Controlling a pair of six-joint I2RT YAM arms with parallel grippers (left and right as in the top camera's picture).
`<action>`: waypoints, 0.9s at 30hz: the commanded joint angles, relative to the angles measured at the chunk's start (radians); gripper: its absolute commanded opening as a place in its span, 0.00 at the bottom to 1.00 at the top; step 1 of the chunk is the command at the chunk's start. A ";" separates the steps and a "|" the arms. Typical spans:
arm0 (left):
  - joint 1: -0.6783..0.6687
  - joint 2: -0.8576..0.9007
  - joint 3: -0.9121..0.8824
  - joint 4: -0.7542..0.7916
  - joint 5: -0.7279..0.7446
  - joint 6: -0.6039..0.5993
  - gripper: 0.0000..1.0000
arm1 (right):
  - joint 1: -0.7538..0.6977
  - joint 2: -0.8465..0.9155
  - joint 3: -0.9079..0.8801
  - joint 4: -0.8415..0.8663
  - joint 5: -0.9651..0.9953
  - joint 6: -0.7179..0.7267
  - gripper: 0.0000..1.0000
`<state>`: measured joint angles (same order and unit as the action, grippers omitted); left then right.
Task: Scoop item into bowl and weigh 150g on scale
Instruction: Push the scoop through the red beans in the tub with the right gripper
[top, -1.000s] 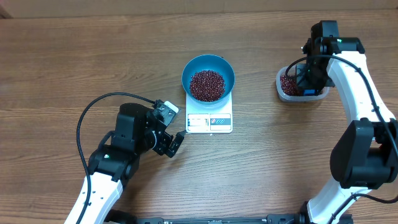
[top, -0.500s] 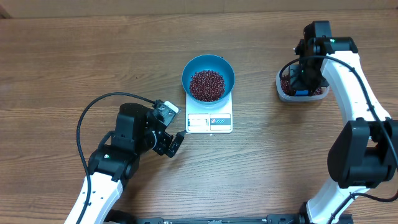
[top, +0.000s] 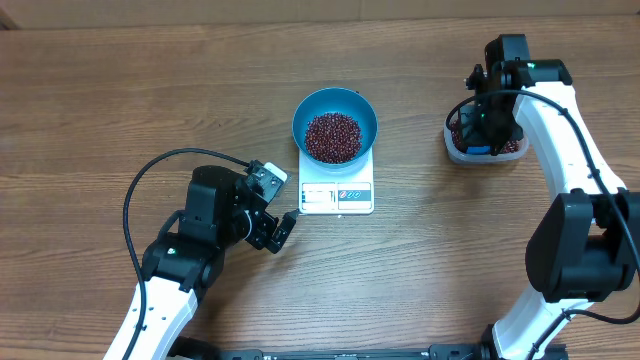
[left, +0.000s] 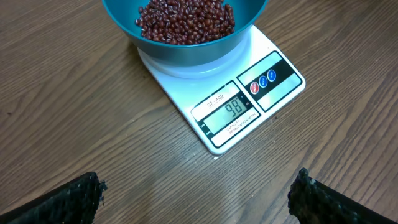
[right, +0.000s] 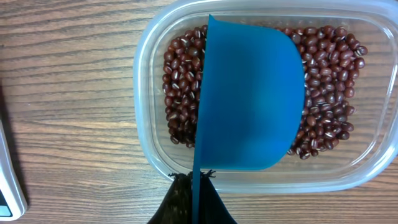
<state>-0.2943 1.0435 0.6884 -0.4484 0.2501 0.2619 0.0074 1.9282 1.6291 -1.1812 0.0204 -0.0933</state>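
Maroon beans (right: 180, 93) in tub (right: 145, 68) under blue scoop (right: 249, 99) pinched by right jaws.

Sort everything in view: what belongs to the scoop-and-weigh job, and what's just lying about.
Part of the job: beans, heaped in the blue bowl; the white scale under it; the clear tub holding more beans; the blue scoop, clamped in the right gripper over the tub.
Lying idle: the left gripper, open and empty by the scale; the black cable looping from its arm.
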 joint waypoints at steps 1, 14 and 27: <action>0.003 -0.010 -0.005 0.003 0.002 0.000 1.00 | 0.005 0.010 -0.007 0.003 -0.041 -0.014 0.04; 0.003 -0.010 -0.005 0.003 0.002 0.000 1.00 | 0.000 0.011 -0.057 0.052 -0.122 -0.013 0.04; 0.003 -0.010 -0.005 0.003 0.002 0.000 1.00 | -0.109 0.010 -0.050 0.060 -0.401 -0.013 0.04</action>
<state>-0.2943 1.0435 0.6884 -0.4480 0.2501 0.2619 -0.0864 1.9282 1.5871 -1.1408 -0.2375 -0.1009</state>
